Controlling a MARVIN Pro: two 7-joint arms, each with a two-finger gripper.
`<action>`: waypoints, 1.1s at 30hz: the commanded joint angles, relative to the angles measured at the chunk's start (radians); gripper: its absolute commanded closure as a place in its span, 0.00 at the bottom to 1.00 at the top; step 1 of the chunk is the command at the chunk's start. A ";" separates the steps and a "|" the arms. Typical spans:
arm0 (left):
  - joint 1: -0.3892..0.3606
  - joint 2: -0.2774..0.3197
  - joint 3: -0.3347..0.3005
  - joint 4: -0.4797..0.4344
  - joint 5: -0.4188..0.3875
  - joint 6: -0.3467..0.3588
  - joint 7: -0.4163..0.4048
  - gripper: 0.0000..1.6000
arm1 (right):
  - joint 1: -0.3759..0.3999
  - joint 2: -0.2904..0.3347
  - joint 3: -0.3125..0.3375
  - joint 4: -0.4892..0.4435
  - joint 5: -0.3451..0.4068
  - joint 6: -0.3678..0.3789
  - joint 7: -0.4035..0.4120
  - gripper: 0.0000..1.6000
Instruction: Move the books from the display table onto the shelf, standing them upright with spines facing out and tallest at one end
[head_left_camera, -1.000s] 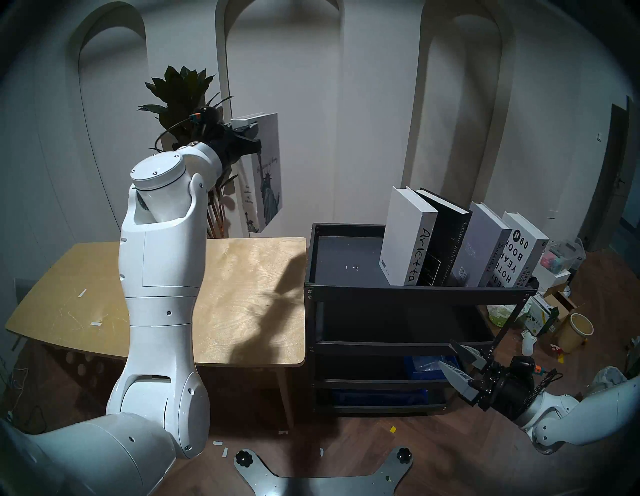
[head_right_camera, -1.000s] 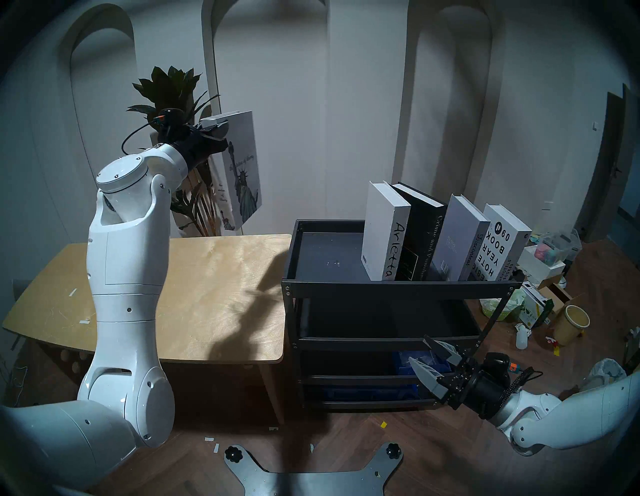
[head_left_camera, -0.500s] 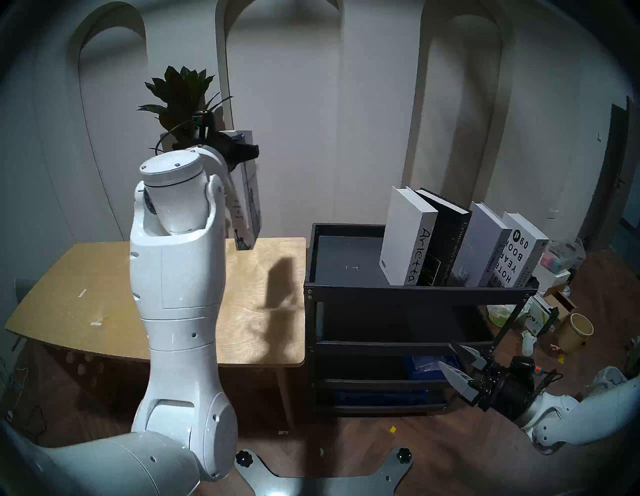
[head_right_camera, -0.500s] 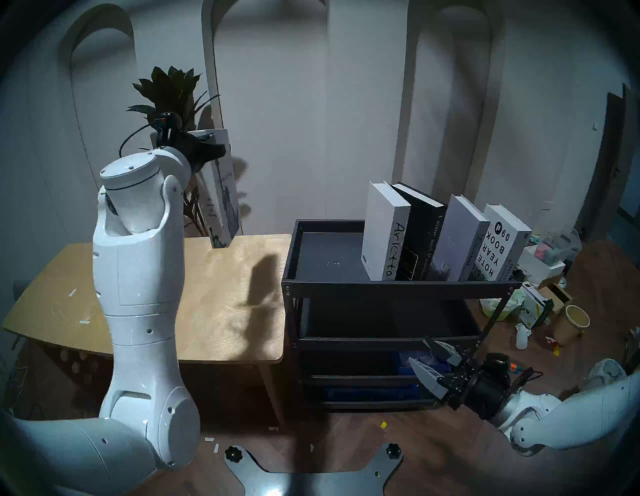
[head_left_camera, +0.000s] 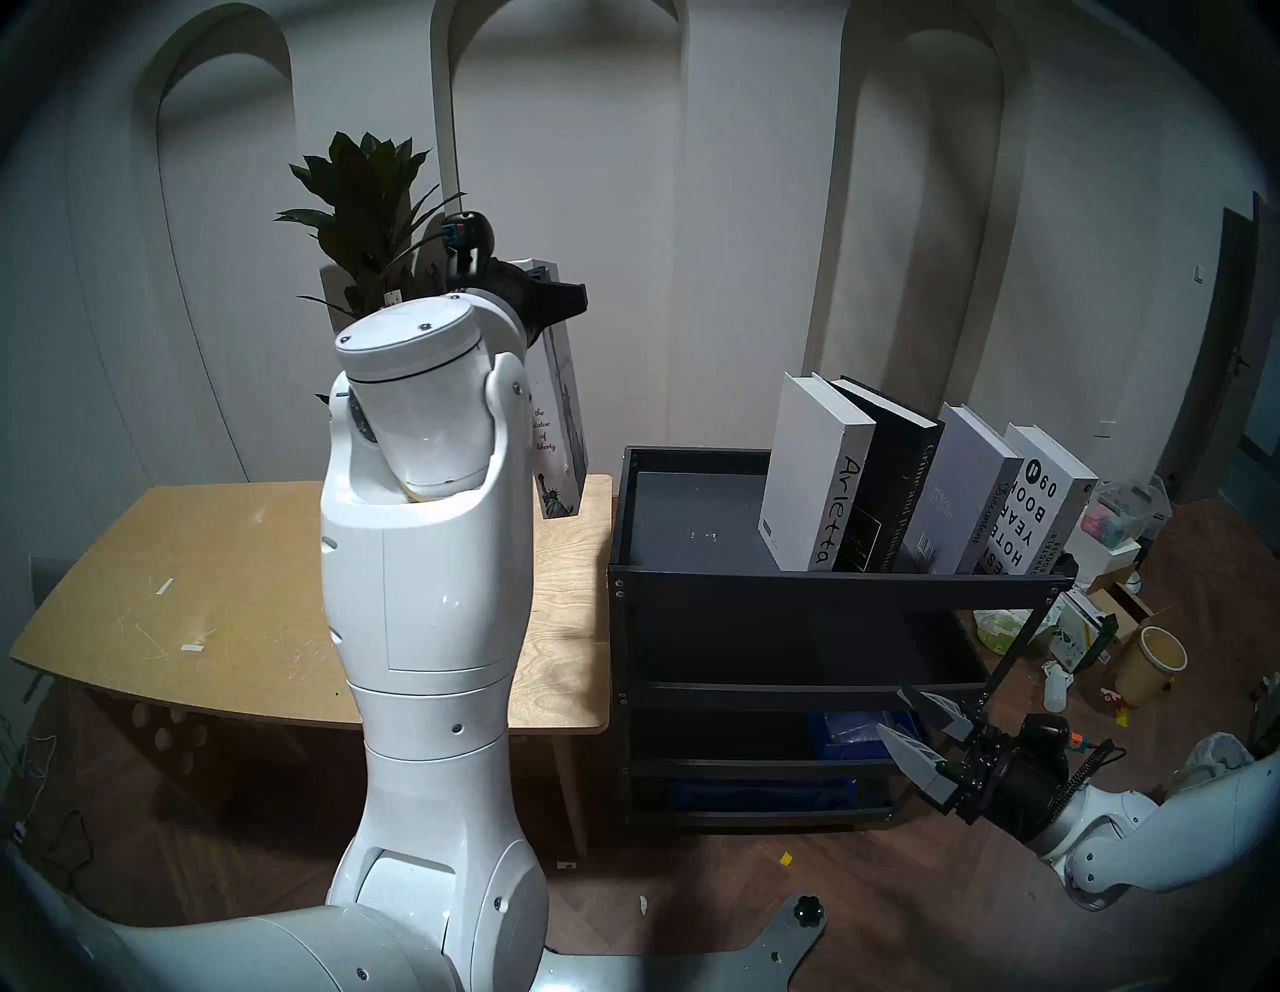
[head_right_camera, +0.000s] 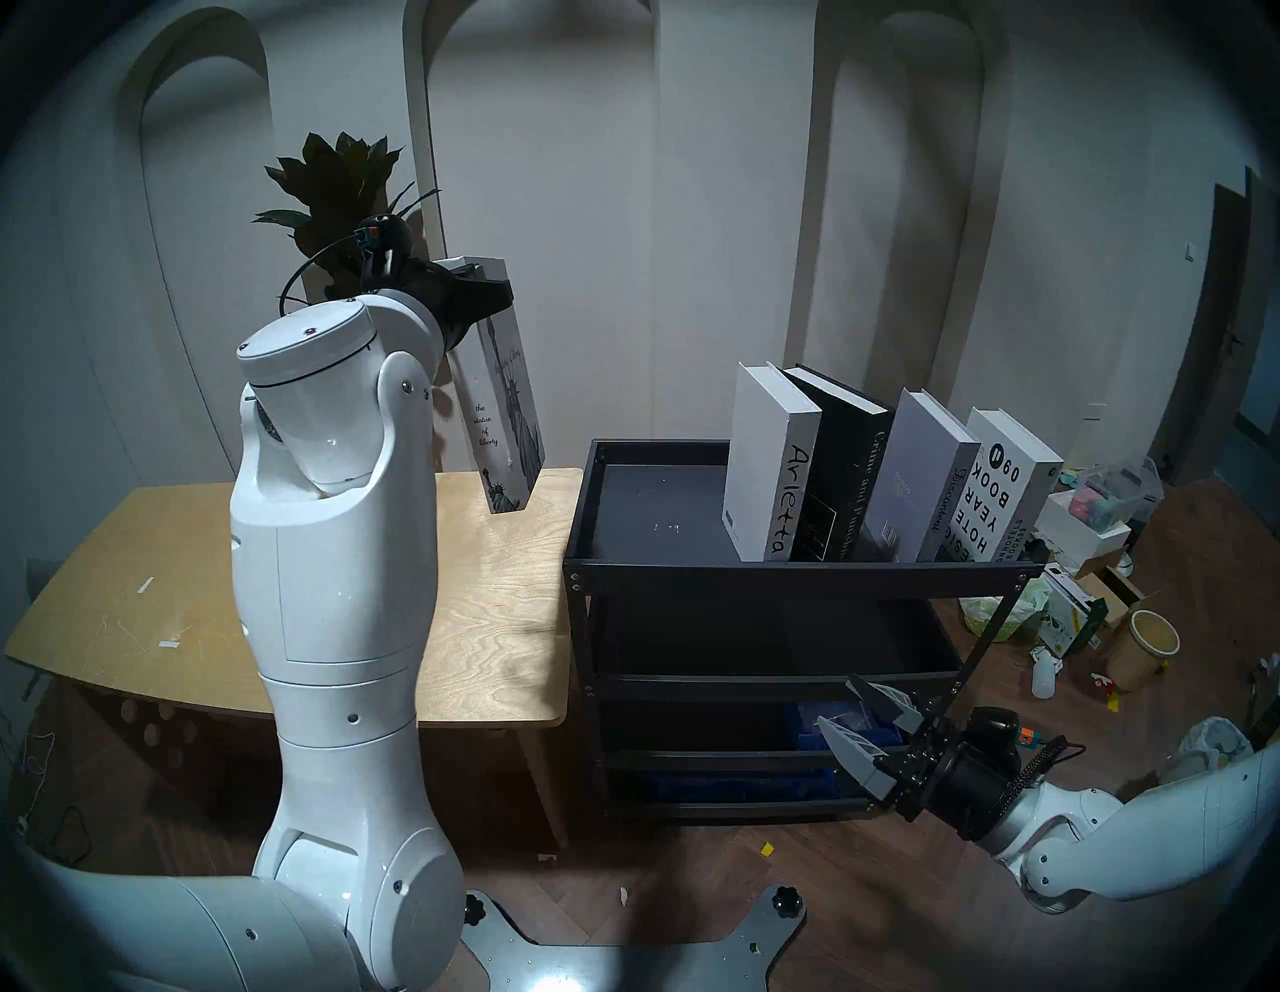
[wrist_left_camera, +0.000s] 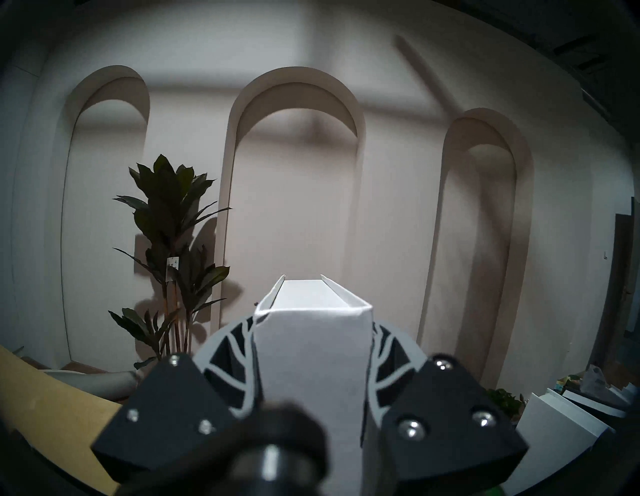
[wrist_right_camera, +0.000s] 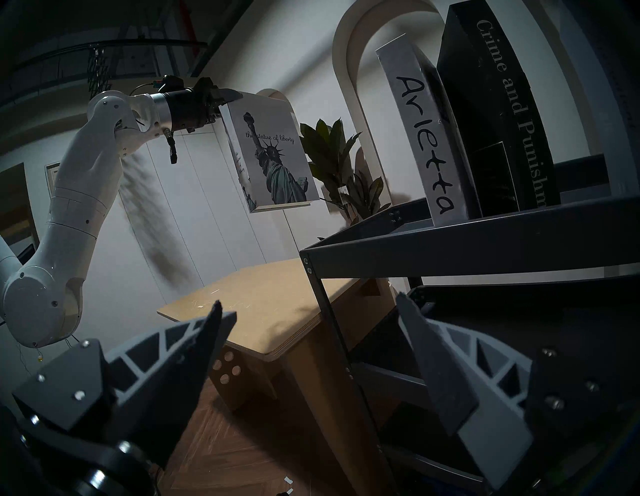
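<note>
Plywood table (head_left_camera: 208, 554): one, light wood with rounded corners; its middle is hidden behind the left arm in both head views, and no book lies on the parts that show.
Black metal shelf (head_left_camera: 831, 589): one, several tiers, just right of the table; the lower tiers are dark and hard to read, with something blue there.
Books, count: five in all, four on the shelf's top tray and one in the air.
Books on the shelf, left to right: white "Arietta" (head_left_camera: 821, 478), black "Crime and Punishment" (head_left_camera: 893, 485), grey "Discontent" (head_left_camera: 970, 492), white "Design Hotels Yearbook 09" (head_left_camera: 1039, 506); all stand with spines toward the near side and lean to the right; the lower ends of the spines are cut off by the tray lip.
Statue of Liberty book (head_right_camera: 502, 409): one, pale grey, hanging upright from its top end above the far right corner of the table, left of the shelf, touching neither; in the left head view the arm covers much of it.
Left claw (wrist_left_camera: 313, 332): clamped on the top end of the Statue of Liberty book, one finger on each cover; the fingertips are hidden behind the book in the wrist view.
Right claw (head_left_camera: 914, 727): fingers well apart, holding nothing, low at the near right corner of the shelf.
Potted plant (head_left_camera: 367, 201): one, by the far wall behind the table, partly hidden by the left arm.
</note>
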 joint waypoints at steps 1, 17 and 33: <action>-0.083 -0.039 0.012 0.080 -0.017 -0.114 0.005 1.00 | 0.002 -0.003 0.002 -0.003 0.000 -0.008 -0.002 0.00; -0.072 -0.058 0.065 0.191 -0.053 -0.282 -0.021 1.00 | 0.003 -0.003 0.000 -0.004 -0.001 -0.008 -0.004 0.00; -0.123 -0.042 0.088 0.383 -0.031 -0.457 -0.021 1.00 | 0.005 -0.003 -0.002 -0.004 -0.001 -0.008 -0.005 0.00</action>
